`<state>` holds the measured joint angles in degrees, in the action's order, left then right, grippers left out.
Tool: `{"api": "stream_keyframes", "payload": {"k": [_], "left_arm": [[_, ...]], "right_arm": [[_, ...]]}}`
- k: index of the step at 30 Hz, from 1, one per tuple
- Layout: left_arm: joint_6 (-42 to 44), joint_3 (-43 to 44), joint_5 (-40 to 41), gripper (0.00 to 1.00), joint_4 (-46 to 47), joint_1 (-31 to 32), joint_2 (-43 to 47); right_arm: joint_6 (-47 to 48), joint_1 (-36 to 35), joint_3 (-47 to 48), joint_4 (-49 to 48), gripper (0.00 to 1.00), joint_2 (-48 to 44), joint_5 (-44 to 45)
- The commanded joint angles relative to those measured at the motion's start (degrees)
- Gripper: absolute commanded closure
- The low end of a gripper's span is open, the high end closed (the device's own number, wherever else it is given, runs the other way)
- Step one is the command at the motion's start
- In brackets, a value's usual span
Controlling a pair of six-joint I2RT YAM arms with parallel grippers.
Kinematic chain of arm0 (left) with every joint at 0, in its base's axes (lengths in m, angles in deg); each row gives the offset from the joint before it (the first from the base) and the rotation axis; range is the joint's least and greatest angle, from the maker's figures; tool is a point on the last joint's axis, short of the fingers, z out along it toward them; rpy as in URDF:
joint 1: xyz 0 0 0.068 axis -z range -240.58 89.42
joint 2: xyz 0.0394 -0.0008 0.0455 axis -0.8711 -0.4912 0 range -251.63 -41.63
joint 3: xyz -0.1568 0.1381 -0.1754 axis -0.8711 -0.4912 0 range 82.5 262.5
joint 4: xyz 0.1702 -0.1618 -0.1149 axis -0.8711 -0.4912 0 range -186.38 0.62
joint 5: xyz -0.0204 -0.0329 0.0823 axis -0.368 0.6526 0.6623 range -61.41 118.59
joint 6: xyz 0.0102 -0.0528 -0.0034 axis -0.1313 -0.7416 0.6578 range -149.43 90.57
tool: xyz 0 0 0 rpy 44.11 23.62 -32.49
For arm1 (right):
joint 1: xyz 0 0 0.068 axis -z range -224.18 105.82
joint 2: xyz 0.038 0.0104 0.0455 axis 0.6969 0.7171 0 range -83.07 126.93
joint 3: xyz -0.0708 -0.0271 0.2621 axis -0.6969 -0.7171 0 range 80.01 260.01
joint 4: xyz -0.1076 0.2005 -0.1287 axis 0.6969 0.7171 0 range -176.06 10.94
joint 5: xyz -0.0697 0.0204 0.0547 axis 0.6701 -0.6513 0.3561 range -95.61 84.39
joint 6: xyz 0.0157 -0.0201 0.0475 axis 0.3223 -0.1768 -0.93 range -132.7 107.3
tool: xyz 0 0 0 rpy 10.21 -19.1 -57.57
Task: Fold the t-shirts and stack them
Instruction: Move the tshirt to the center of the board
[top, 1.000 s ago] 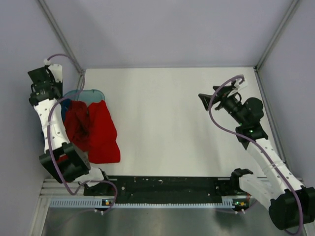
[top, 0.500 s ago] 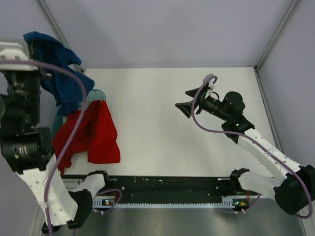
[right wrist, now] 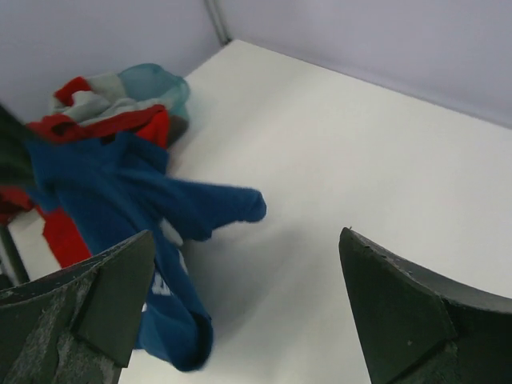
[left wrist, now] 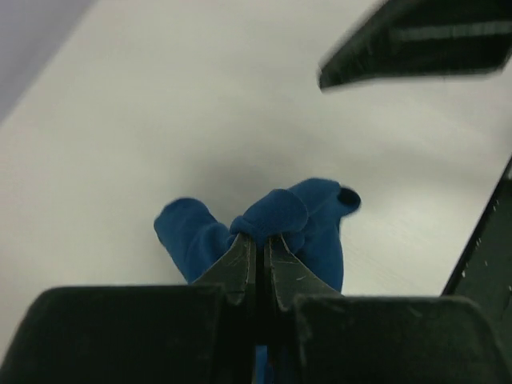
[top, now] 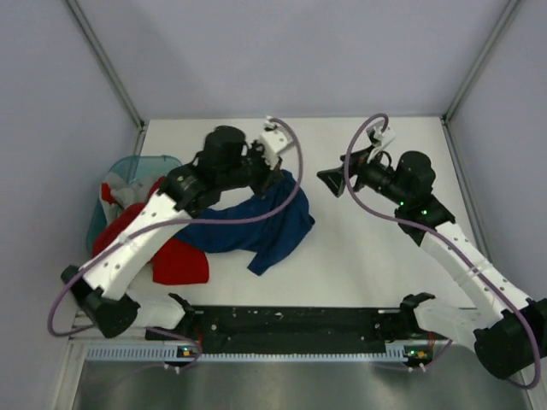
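step in hand, my read: getting the navy t-shirt (top: 256, 224) out onto open bench (top: 376, 256) so it can be spread. no fold started, nothing stacked.

left pincer (left wrist: 258, 244) is clamped on a bunched fold of the navy cloth, jaws almost touching, held up off the bench. the rest of the shirt trails in a crumpled arc back toward the basket (top: 128, 164), its tail end overlapping the red t-shirt (top: 181, 263).

the red one is heaped half out of the basket on its near side. grey-white t-shirt (top: 128, 195) is in the basket.

right pincer (top: 333, 178) is spread wide with nothing in it, hovering beyond the navy shirt, well apart from the basket and facing it.

next, i'd say: lay the navy one down well away from the basket, take a second edge with the right, pull flat. risk: the red one drags along.
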<state>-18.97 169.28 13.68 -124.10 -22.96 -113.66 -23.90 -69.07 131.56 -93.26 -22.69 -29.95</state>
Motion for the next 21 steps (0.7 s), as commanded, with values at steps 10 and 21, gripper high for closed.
{"api": "stream_keyframes", "payload": {"k": [10,21], "left_arm": [[6.06,7.79,2.5,0.07,-5.54,4.65,-19.29],[13.71,-18.38,11.65,0.01,-1.66,-14.32,3.28]], "right_arm": [[-0.05,12.49,-0.57,23.98,0.08,-0.53,11.86],[0.49,0.45,-2.86,24.7,0.17,11.67,13.35]]}}
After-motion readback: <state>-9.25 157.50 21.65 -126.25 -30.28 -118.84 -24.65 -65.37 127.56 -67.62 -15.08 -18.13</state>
